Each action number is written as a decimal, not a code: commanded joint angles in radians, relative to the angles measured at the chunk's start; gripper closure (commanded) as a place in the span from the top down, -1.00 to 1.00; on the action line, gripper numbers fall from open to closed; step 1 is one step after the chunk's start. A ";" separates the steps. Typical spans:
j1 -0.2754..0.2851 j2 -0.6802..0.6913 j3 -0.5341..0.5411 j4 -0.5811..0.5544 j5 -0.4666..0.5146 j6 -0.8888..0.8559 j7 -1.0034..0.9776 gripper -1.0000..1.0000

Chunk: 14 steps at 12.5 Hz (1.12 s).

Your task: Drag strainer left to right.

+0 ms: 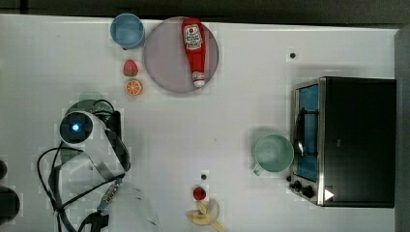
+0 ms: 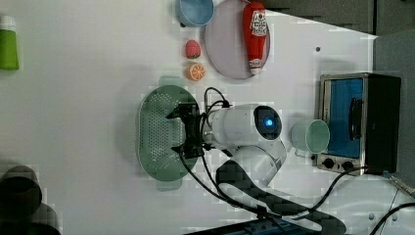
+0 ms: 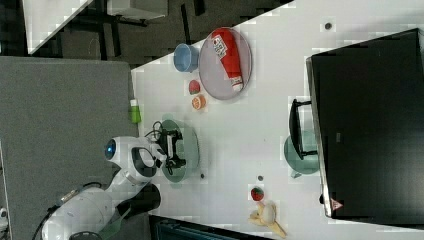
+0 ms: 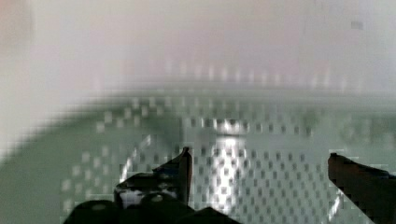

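The strainer (image 2: 156, 129) is a pale sage-green oval colander with a dotted inside, lying on the white table at the left view's middle. My gripper (image 2: 177, 132) hangs open over its inside, close to the rim on the left view's right. In the wrist view the two dark fingertips (image 4: 182, 165) stand wide apart above the perforated floor of the strainer (image 4: 233, 140), holding nothing. In the right view the gripper (image 3: 176, 148) sits over the strainer (image 3: 187, 147). In the top view my arm covers most of the strainer (image 1: 84, 104).
A mint-green mug (image 1: 273, 153) stands beside a toaster oven (image 1: 348, 140) at the top view's right. A grey-lilac plate (image 1: 164, 63) carries a ketchup bottle (image 1: 193, 48). A blue cup (image 1: 127, 30), strawberry (image 1: 130, 68), orange half (image 1: 134, 87) and banana (image 1: 205, 212) lie around.
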 commanded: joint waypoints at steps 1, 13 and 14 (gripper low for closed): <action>-0.005 -0.027 -0.011 -0.014 -0.047 0.028 0.050 1.00; -0.098 -0.101 -0.074 -0.131 -0.047 0.075 0.041 1.00; -0.114 -0.110 -0.074 -0.144 -0.047 0.075 0.032 1.00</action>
